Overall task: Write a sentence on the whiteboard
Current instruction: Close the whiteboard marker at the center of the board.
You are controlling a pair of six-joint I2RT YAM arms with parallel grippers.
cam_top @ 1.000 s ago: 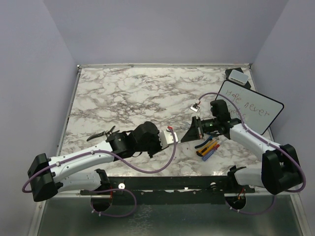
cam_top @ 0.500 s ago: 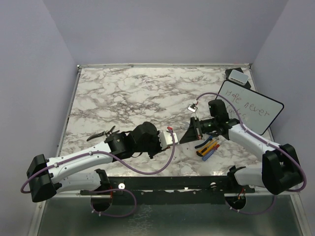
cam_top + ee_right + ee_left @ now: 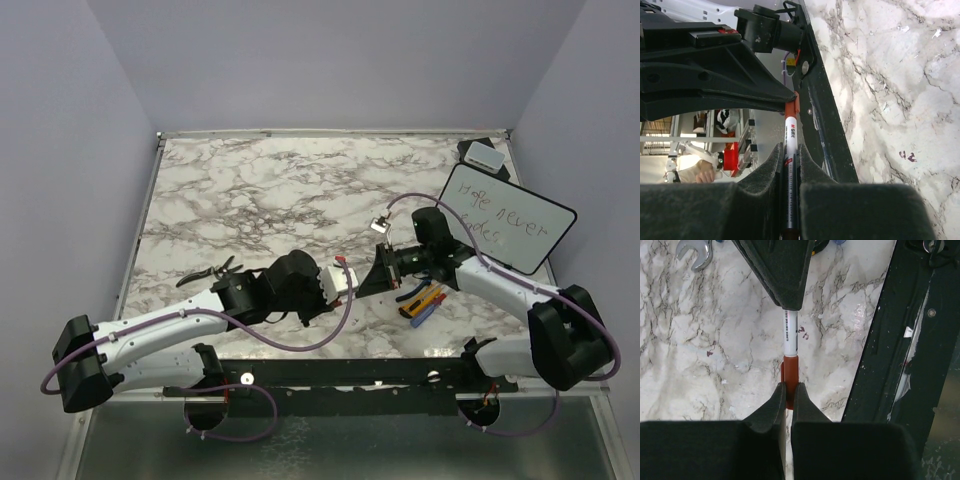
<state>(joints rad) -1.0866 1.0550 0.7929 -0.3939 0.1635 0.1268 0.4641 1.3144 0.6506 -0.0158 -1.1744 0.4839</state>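
A marble table (image 3: 250,190) is shown from above, with the left gripper (image 3: 352,285) and right gripper (image 3: 373,280) set tip to tip near its middle, a handwritten whiteboard (image 3: 530,220) at the right edge, and coloured tools (image 3: 422,301) near the right arm.

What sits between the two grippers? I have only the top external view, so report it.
Observer: A marker. The left wrist view shows the left gripper shut on its red cap.
Operator: Now give me the right side.
Observer: The right wrist view shows the right gripper shut on the white barrel.
Operator: Tell me whether the cap is off.
Observer: No. In both wrist views the cap meets the barrel with no gap.
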